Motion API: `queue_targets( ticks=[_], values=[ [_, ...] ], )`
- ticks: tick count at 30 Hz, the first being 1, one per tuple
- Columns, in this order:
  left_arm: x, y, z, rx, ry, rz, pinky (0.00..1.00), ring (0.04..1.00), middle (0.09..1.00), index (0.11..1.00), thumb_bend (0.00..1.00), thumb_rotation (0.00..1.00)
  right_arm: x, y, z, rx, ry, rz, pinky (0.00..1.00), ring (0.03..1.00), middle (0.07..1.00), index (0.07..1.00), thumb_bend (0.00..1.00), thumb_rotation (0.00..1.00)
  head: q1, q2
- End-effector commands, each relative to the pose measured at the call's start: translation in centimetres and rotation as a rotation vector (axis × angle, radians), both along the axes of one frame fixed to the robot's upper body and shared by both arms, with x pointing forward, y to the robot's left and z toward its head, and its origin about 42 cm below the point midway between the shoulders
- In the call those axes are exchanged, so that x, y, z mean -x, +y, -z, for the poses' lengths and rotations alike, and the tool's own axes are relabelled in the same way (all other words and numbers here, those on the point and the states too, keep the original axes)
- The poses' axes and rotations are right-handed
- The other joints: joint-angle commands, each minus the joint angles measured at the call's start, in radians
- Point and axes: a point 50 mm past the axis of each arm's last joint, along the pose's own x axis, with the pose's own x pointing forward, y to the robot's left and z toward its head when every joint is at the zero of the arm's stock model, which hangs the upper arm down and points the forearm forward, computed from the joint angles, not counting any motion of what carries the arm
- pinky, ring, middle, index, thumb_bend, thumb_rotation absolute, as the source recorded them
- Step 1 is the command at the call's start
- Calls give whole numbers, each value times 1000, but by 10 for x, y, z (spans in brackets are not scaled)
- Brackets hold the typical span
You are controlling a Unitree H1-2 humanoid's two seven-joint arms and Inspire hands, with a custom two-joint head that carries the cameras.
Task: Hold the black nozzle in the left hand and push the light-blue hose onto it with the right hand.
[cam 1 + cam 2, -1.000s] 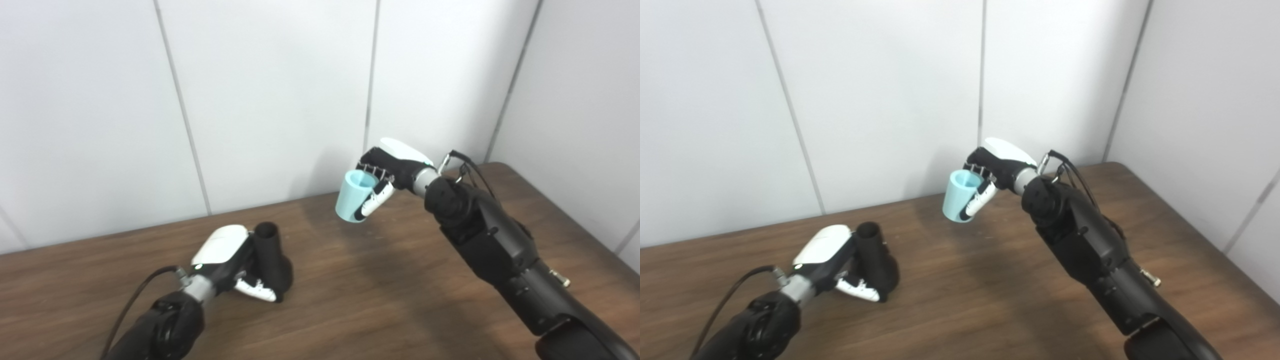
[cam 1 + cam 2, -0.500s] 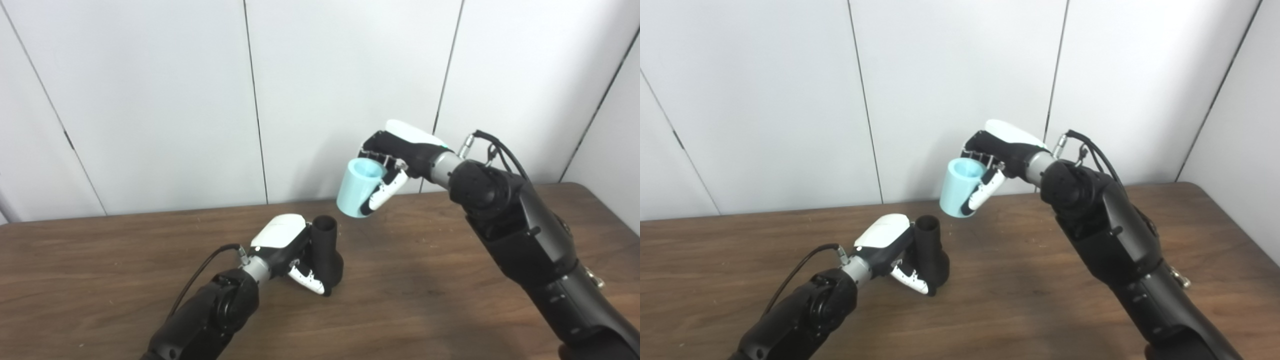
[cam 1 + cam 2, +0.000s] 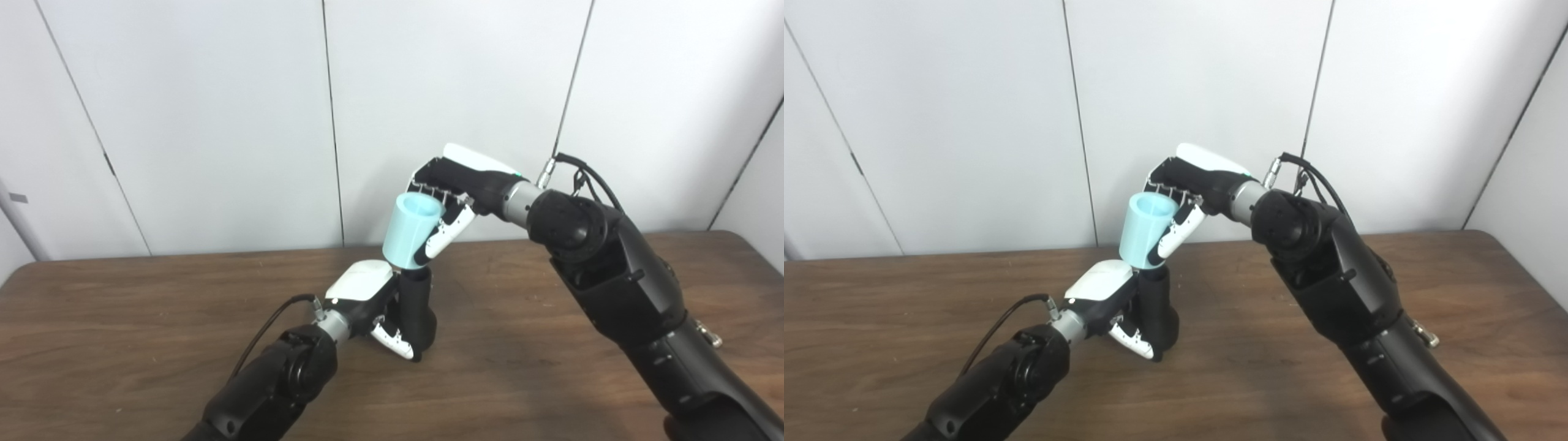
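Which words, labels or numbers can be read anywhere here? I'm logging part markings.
None can be read.
Hose: plain light blue, no print.
Nozzle: plain black, no marking visible.
Left hand and right hand: white and black shells, no legible text.
Table and wall: no signs.

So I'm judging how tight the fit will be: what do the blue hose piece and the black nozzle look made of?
The light-blue hose looks like rigid matte plastic, possibly 3D-printed: it keeps its thick, round rim in the right hand. The black nozzle, in the left hand, looks like dull, hard plastic or maybe rubber; no sheen shows to settle it.
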Motion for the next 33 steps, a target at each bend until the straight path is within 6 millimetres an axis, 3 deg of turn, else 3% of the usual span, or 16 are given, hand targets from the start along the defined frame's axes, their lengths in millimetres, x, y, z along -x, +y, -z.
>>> queue_targets(
  ticks=[1, 15, 19, 33],
  values=[
    [32, 3, 73, -258, 248, 17, 398, 417, 427, 486, 527, 0, 1, 9, -43, -5, -141, -47, 368, 443, 484, 488, 521, 0, 4, 2],
    [35, 8, 71, -242, 241, 13, 445, 442, 444, 486, 528, 0, -4, 10, -36, 41, -95, -48, 401, 468, 476, 475, 521, 0, -1, 22],
    [35, 9, 72, -242, 246, 11, 481, 488, 483, 482, 527, 0, -6, 7, -39, 56, -93, -42, 398, 470, 478, 470, 521, 0, -5, 25],
    [34, 8, 74, -253, 266, 15, 514, 512, 496, 479, 526, 0, -3, 4, -67, 42, -149, -38, 364, 448, 489, 478, 521, 0, -11, 26]
  ],
)
